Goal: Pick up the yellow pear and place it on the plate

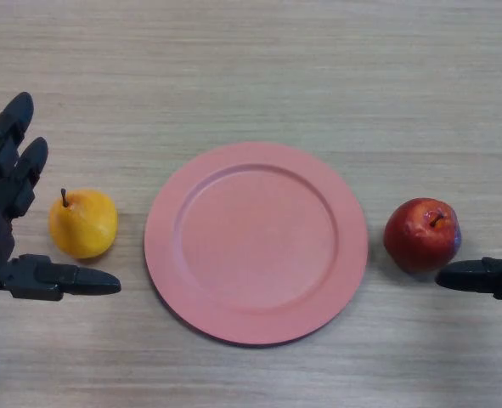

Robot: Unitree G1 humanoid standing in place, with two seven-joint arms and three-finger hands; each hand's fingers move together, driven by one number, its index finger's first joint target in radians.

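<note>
A yellow pear (83,223) with a short dark stem lies on the wooden table, just left of the pink plate (256,241). My left hand (8,204) is open around the pear's left side: its fingers reach up past it and its thumb (64,279) lies below it, not touching. The plate holds nothing. My right hand (493,274) shows at the right edge, its thumb pointing left below a red apple.
A red apple (422,234) lies on the table just right of the plate. The light wooden table (259,68) stretches across the whole view.
</note>
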